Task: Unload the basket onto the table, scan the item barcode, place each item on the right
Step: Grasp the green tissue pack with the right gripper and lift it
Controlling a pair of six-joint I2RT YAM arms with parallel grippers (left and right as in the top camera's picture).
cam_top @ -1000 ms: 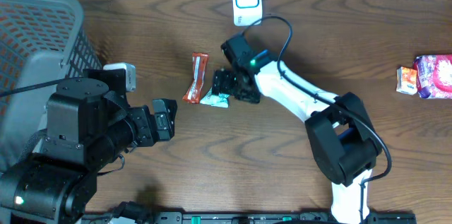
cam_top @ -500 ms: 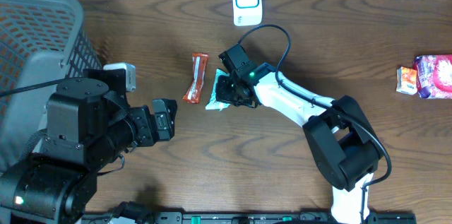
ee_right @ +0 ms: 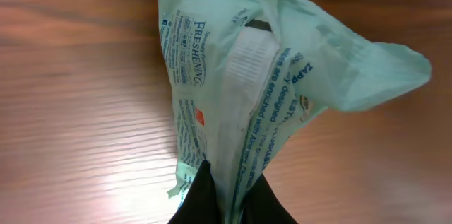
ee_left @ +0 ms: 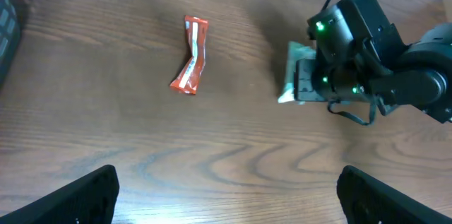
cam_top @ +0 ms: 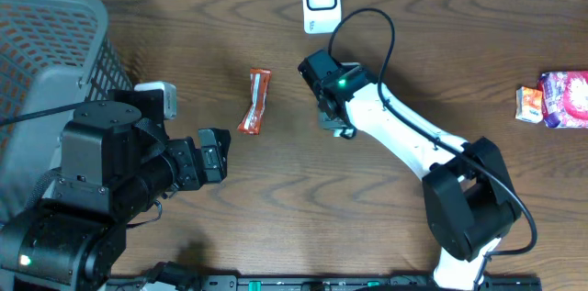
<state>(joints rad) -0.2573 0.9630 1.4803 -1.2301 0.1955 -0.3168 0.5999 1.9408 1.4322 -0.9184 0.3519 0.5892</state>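
A pale green wipes packet (ee_right: 247, 75) with blue print hangs pinched at its lower edge between the black fingers of my right gripper (ee_right: 227, 189), which is shut on it. In the left wrist view the packet (ee_left: 289, 75) shows edge-on beside the right arm's head, off the wood. From overhead the right gripper (cam_top: 333, 118) covers the packet and sits below the white scanner (cam_top: 321, 1) at the table's far edge. My left gripper (ee_left: 226, 199) is open, its fingers wide apart over bare wood at the near left.
A red snack bar (cam_top: 255, 100) lies left of the right gripper. A grey mesh basket (cam_top: 46, 43) fills the far left corner. Pink and orange snack packs (cam_top: 560, 98) lie at the right edge. The right arm's cable loops near the scanner.
My right gripper shut on the green packet, lifted it from beside the red bar and carried it slightly right. The left arm has not moved.
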